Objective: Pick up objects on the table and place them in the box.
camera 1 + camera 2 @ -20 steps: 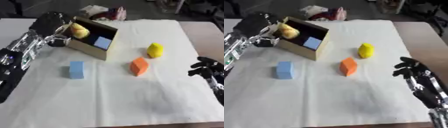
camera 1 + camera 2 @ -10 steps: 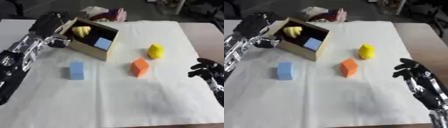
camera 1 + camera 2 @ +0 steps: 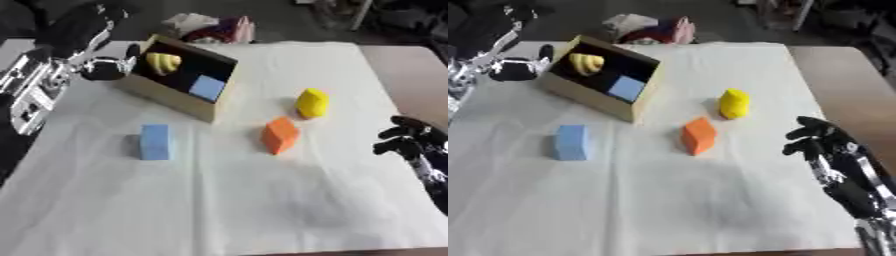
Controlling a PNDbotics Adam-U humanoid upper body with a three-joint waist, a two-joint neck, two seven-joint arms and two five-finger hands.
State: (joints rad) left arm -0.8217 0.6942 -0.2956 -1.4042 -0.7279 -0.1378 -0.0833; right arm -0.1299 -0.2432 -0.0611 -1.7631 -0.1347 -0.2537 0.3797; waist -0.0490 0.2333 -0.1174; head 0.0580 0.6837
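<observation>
A cardboard box (image 3: pixel 166 95) lies tilted at the table's far left; inside it are a yellow banana-shaped thing (image 3: pixel 163 61) and a light blue block (image 3: pixel 207 87). On the white cloth lie a blue block (image 3: pixel 155 142), an orange block (image 3: pixel 280 135) and a yellow block (image 3: pixel 311 102). My left hand (image 3: pixel 83 30) hovers open just left of the box's far corner, holding nothing, its thumb (image 3: pixel 105 70) near the box wall. My right hand (image 3: pixel 820 142) hovers open at the right edge, fingers relaxed, right of the orange block.
A pile of pink and white cloth (image 3: pixel 210 27) lies beyond the table's far edge. Bare brown tabletop (image 3: pixel 407 70) shows right of the white cloth (image 3: pixel 227 200), which is free across its near half.
The yellow thing that my left hand held over the box now lies inside it. The left hand has let go and risen a little. The right hand stayed put.
</observation>
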